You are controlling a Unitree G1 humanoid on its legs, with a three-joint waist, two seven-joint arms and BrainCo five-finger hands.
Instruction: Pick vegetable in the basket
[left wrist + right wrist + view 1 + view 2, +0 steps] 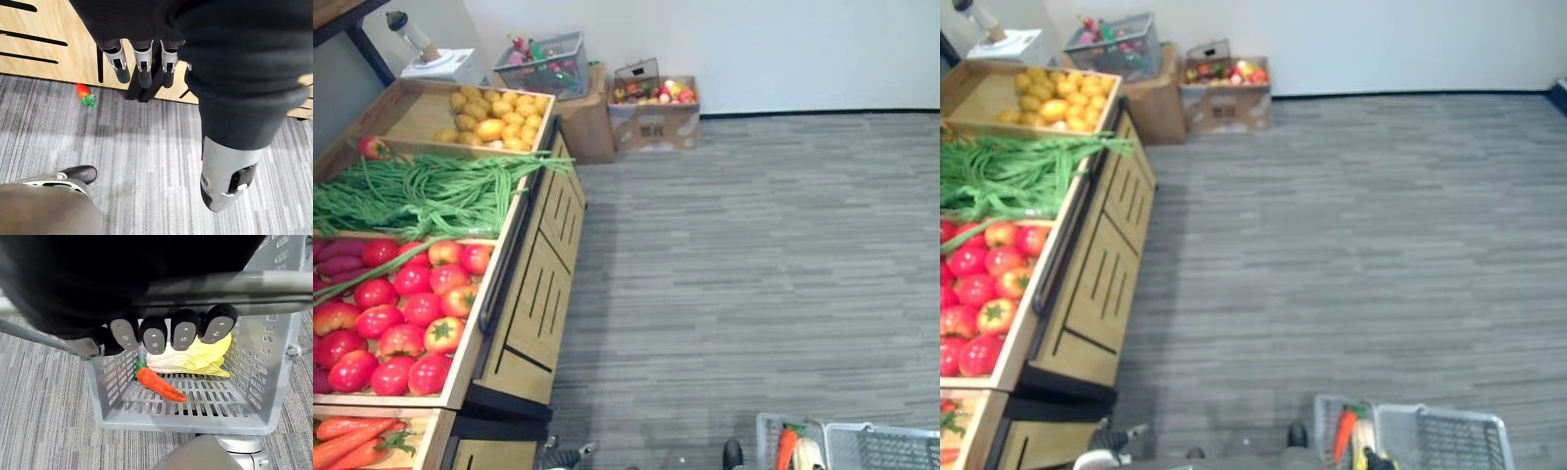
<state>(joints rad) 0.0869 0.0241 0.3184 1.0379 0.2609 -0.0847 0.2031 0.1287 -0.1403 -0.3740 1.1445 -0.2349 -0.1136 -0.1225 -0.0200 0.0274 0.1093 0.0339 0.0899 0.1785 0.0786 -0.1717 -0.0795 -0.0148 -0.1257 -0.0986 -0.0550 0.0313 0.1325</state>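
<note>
The right hand (155,336) has its fingers curled round the grey bar handle (264,284) of the grey slotted plastic basket (281,377), apparently to carry it. An orange carrot (159,384) and a pale yellow leafy vegetable (190,360) lie inside. The left hand (142,63) hangs empty, fingers straight, beside the wooden stand (49,54), probably free for picking.

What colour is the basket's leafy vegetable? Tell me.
The leafy vegetable is pale yellow; right wrist view.

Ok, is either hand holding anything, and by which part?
The right hand is curled round the handle of the grey basket. The left hand hangs open, holding nothing.
</note>
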